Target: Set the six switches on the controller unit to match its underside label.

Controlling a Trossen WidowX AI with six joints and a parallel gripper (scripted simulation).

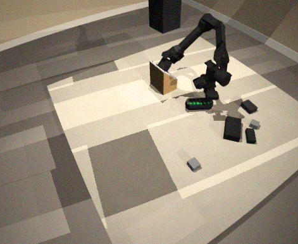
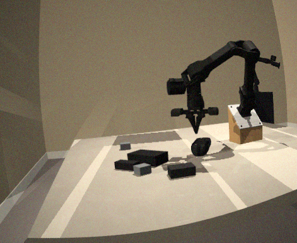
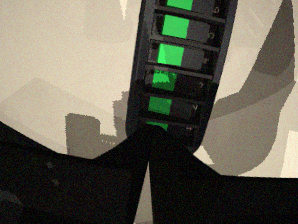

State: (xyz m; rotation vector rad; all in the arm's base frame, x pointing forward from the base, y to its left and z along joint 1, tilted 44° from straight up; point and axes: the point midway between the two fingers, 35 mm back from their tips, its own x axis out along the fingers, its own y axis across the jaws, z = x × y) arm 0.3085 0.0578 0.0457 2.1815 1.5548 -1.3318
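Note:
The dark grey controller unit [image 1: 198, 107] [image 2: 201, 146] [image 3: 135, 95] lies on the bench with its switch side up, so its underside label is hidden. Green ends show on the switches in the wrist view; the switch nearest the fingers is partly covered and the farthest is cut off by the frame edge. Which ends are pressed down I cannot tell reliably. My gripper [image 1: 212, 97] [image 2: 196, 132] [image 3: 150, 132] is shut and empty, pointing down. Its tips are a little above the unit, with a gap visible in the exterior view, over one end of the switch row in the wrist view.
A large black box [image 1: 232, 128] [image 2: 147, 157], two smaller black blocks [image 1: 248, 106] [image 2: 181, 170] and a grey cube [image 1: 254, 123] [image 2: 142, 169] lie beside the unit. Another grey cube [image 1: 193, 164] [image 2: 125, 146] lies farther off. The arm stands on a wooden wedge [image 1: 169, 85] [image 2: 251, 135].

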